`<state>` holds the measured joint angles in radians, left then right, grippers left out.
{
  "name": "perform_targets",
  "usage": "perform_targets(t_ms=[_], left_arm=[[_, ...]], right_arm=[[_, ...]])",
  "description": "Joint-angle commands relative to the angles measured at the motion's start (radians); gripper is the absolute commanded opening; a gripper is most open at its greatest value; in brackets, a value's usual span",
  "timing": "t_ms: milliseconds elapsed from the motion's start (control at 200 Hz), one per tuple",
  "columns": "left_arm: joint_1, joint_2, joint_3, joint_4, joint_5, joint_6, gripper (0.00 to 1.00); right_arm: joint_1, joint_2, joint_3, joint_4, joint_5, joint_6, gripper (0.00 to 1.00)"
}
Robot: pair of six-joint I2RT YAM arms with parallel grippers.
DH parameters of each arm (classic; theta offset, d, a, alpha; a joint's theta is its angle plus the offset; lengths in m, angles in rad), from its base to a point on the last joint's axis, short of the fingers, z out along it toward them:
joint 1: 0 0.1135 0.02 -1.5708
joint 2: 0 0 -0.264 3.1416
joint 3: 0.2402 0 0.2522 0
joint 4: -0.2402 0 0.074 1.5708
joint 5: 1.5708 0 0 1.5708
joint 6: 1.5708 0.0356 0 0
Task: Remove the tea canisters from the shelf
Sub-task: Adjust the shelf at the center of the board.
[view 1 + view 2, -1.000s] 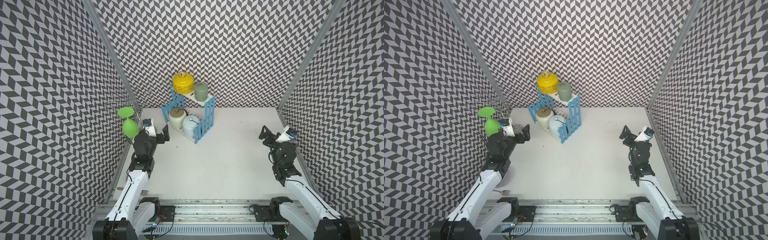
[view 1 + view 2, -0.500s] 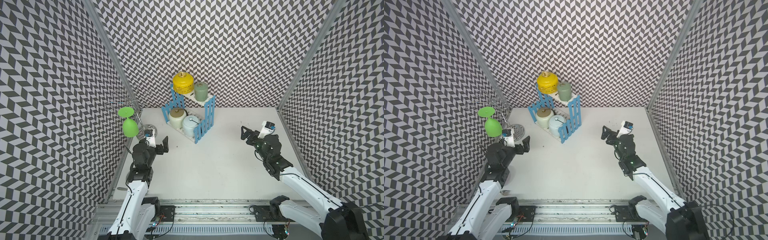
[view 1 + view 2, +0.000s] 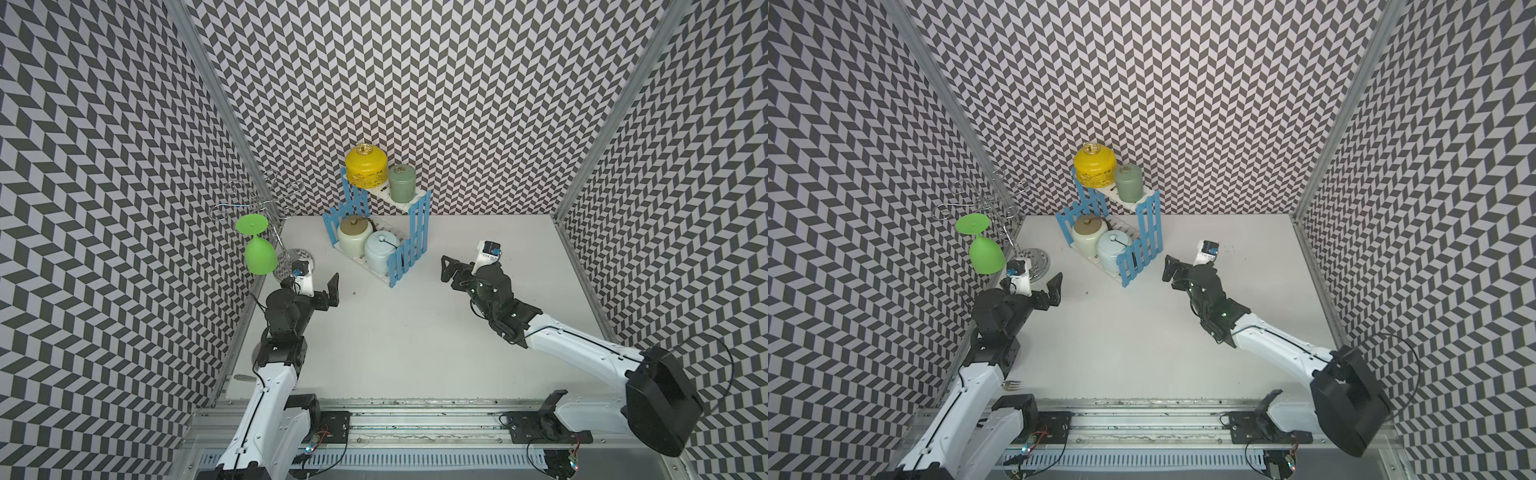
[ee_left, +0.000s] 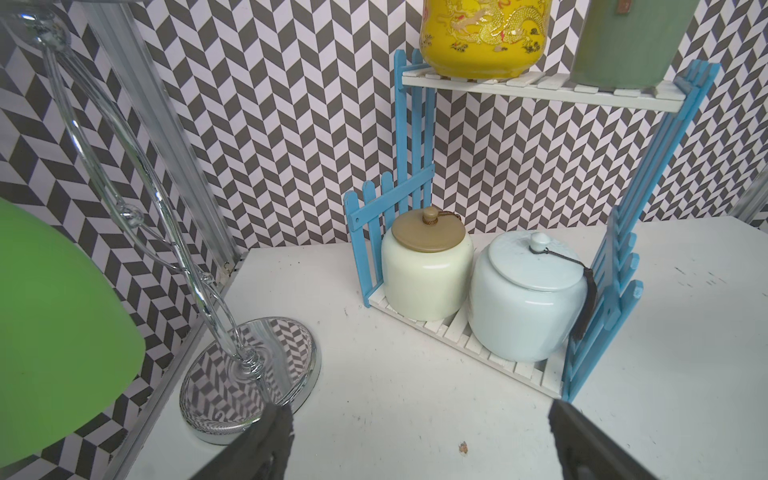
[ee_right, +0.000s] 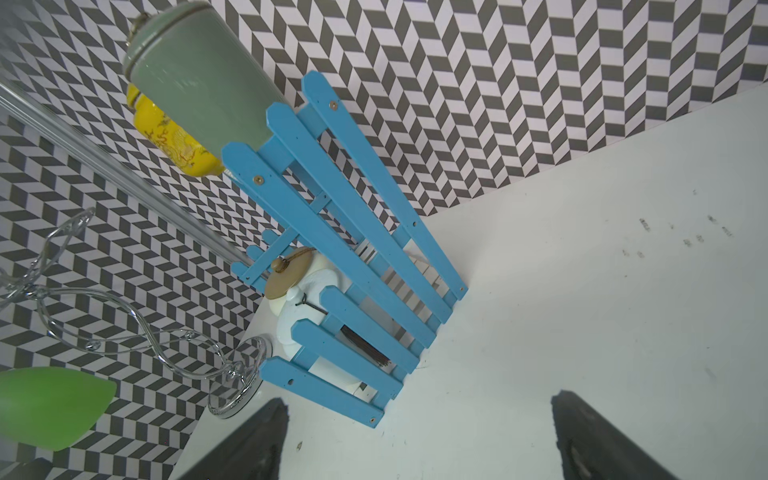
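Jaws are gaping empty on your left gripper (image 3: pixel 322 286) and right gripper (image 3: pixel 451 272) near the shelf (image 3: pixel 417 232); tea canisters (image 3: pixel 366 169) are standing upright, markings seemingly illegible.

White table (image 3: pixel 415 340) bears the shelf (image 3: pixel 419 232) toward its rear, a chrome glass stand (image 4: pixel 224 382) at its left edge, and a fork (image 3: pixel 1013 385) near the front left corner. Shelf, upper tier: yellow canister (image 3: pixel 366 170) beside sage-green canister (image 3: pixel 402 185). Lower tier: cream canister (image 3: pixel 352 239) just beside pale blue canister (image 3: pixel 380 253).
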<state>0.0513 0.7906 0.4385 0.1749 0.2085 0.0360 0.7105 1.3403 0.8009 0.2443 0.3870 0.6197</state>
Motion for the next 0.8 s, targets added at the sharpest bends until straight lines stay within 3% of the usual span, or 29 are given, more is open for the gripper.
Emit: perform_targets(t_ms=[0, 330, 796], left_arm=[[-0.009, -0.024, -0.019, 0.038, 0.015, 0.016, 1.0], [-0.008, -0.035, -0.006, 0.02, 0.018, 0.01, 1.0], [-0.01, -0.054, -0.009, 0.018, 0.017, 0.016, 1.0]], right_arm=[[0.06, 0.052, 0.057, 0.03, 0.067, 0.028, 0.99], [0.185, 0.276, 0.265, 0.046, 0.153, 0.021, 1.0], [0.24, 0.581, 0.548, -0.021, 0.278, 0.028, 1.0]])
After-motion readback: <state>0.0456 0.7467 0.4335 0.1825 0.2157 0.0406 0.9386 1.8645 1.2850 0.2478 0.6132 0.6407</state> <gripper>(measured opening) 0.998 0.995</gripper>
